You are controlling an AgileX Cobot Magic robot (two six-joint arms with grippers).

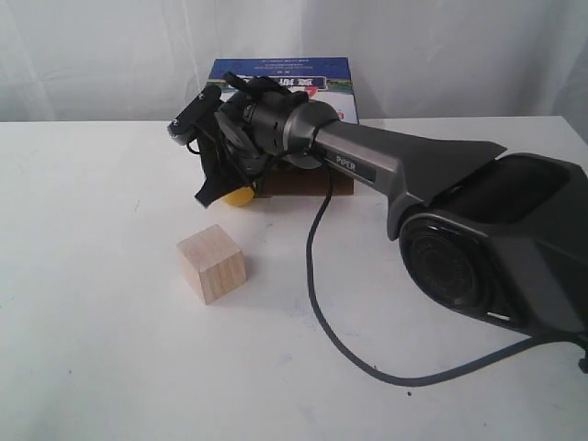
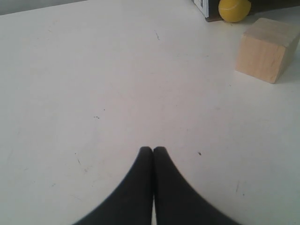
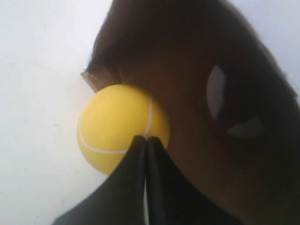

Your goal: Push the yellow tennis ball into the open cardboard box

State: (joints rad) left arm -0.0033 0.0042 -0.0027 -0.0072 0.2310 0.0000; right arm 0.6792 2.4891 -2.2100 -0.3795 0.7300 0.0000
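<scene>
While your right gripper [image 3: 146, 139], tips closed, touches the ball [image 3: 115, 119], the ball sits at the box's [image 3: 187, 56] open edge; your left gripper [image 2: 153, 150], likewise closed, hovers over the table [image 2: 93, 70].

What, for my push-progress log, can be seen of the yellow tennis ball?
The yellow tennis ball is a small matte yellow sphere with a pale curved seam. It rests on the white table at the mouth of the open cardboard box, beside a flap edge, not clearly inside. The right end effector, shut, touches it.

Right arm [image 1: 367, 161] hides most of yellow tennis ball [image 1: 241, 196] — box [image 1: 276, 69] mouth too.
</scene>
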